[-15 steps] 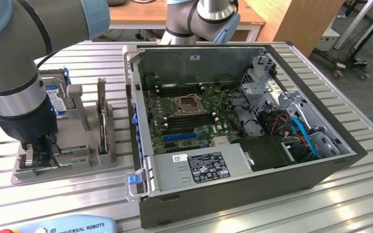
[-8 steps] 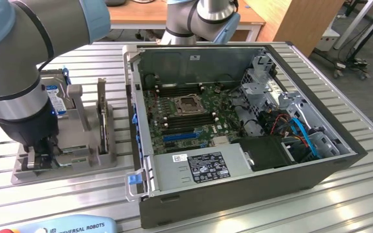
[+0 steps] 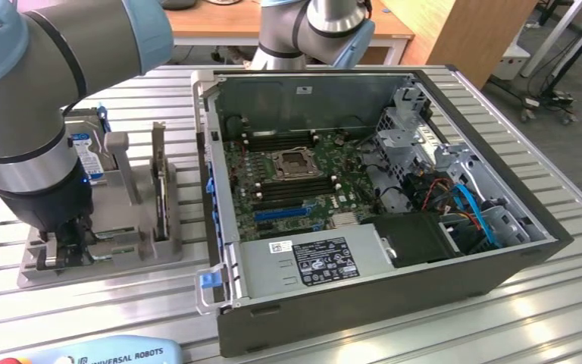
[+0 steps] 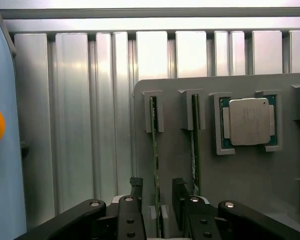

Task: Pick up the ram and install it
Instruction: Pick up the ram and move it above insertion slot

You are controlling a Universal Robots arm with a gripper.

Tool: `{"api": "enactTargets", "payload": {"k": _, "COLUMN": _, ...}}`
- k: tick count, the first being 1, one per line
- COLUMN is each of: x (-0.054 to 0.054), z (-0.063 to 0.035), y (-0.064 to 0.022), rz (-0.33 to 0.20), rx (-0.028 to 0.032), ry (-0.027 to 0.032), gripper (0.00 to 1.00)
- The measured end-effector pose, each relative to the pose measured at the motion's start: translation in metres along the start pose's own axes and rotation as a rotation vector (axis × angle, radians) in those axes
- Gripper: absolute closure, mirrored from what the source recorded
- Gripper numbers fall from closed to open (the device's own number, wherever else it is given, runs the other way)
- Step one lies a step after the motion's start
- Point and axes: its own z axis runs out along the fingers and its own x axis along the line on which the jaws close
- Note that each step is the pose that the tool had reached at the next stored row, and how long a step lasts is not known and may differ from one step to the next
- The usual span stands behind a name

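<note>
The ram (image 4: pixel 154 150) is a thin green board standing on edge in a slot of the grey holder (image 4: pixel 240 190). A second, similar stick (image 4: pixel 195 135) stands in the neighbouring slot. My gripper (image 4: pixel 157 189) is open, with one black finger (image 4: pixel 136 186) on each side of the first stick and a gap to it on both sides. In the exterior view the gripper (image 3: pixel 64 249) hangs low over the holder (image 3: pixel 119 254) at that view's left, beside the open computer case (image 3: pixel 372 189), whose motherboard (image 3: pixel 291 171) has dark memory slots.
A square silver processor (image 4: pixel 248 121) lies in a pocket of the holder. A blue-labelled drive (image 3: pixel 84 155) stands in the holder behind the arm, and a thin board (image 3: pixel 158 182) stands upright near the case wall. A teach pendant (image 3: pixel 109 353) lies at the ribbed table's front edge.
</note>
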Motion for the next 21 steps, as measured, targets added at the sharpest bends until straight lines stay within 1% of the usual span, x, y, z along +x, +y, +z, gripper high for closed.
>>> {"api": "enactTargets", "payload": {"k": 11, "x": 0.0, "z": 0.0001, "y": 0.0, "rz": 0.0, "rx": 0.0, "ry": -0.0001, "gripper": 0.63}}
{"api": "enactTargets", "payload": {"k": 13, "x": 0.0, "z": 0.0001, "y": 0.0, "rz": 0.0, "rx": 0.0001, "ry": -0.0001, "gripper": 0.64}}
{"api": "enactTargets", "payload": {"k": 14, "x": 0.0, "z": 0.0001, "y": 0.0, "rz": 0.0, "rx": 0.0001, "ry": -0.0001, "gripper": 0.71}}
{"api": "enactTargets", "payload": {"k": 21, "x": 0.0, "z": 0.0018, "y": -0.0001, "rz": 0.0, "rx": 0.0002, "ry": -0.0002, "gripper": 0.71}}
